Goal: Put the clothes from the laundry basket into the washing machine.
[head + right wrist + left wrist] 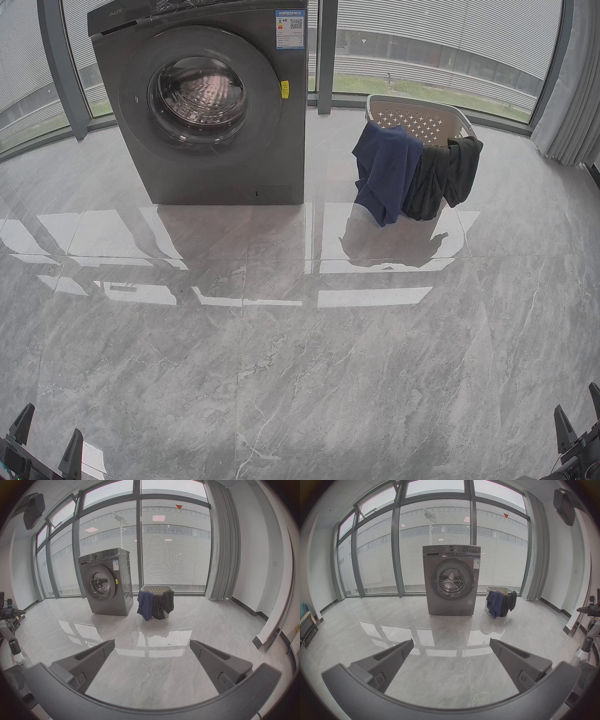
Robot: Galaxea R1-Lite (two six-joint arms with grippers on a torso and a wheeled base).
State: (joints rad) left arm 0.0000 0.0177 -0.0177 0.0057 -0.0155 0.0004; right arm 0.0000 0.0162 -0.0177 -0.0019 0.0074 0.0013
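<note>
Beside one washing machine, one laundry basket is carrying one blue garment, dark clothes; left gripper, right gripper are hanging, jaws spread.

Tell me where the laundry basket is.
In the head view the laundry basket stands on the floor, right of the washing machine, near the window.

Your left gripper and right gripper: each carries two dark grey, wedge-shaped fingers with ribbed inner tips and a round screw recess near the base, mounted on a curved grey bar.
</note>
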